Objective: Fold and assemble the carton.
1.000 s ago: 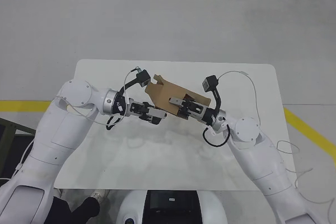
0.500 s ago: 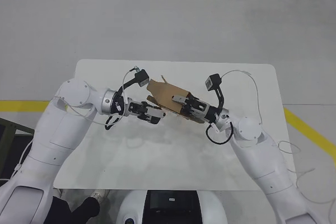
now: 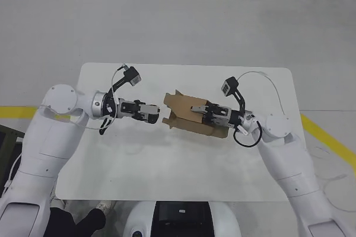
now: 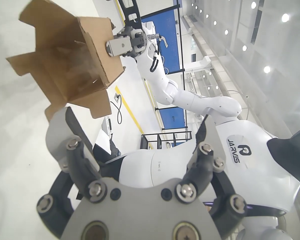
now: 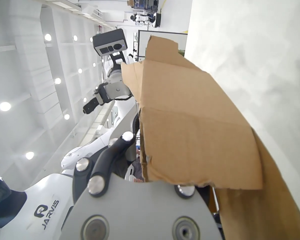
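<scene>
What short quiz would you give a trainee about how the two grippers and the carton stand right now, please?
1. True or false: the left gripper is open and grips nothing.
2. Which one holds the carton? A) the left gripper; B) the right gripper; C) both.
3. Fill in: the carton's flaps at the end facing the left gripper are ____ (folded in / spread out).

Key: 1 true; 2 B; 3 spread out.
</scene>
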You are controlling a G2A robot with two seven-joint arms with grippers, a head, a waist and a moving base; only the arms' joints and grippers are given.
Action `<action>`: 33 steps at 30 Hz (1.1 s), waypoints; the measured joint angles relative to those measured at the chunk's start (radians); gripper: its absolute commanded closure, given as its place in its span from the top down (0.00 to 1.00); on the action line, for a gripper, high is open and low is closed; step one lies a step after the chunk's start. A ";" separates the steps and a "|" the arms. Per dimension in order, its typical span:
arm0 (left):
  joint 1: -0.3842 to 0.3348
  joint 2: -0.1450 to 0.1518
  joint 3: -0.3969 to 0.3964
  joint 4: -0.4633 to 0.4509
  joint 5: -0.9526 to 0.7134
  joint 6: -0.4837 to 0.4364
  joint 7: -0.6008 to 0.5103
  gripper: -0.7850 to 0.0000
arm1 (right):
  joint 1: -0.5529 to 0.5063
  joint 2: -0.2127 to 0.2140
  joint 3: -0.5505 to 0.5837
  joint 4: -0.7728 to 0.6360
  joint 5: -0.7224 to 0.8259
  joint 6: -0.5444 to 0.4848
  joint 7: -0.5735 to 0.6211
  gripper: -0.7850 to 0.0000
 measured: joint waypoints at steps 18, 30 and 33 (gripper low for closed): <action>0.029 0.008 -0.024 -0.020 0.009 -0.006 0.029 1.00 | 0.012 0.016 0.034 0.012 -0.014 0.012 0.070 0.00; 0.109 0.022 -0.091 -0.021 0.140 -0.314 0.200 1.00 | 0.012 0.016 0.034 0.012 -0.014 0.012 0.070 0.00; 0.120 0.023 -0.091 0.017 0.150 -0.422 0.197 1.00 | 0.012 0.016 0.034 0.012 -0.014 0.012 0.070 0.00</action>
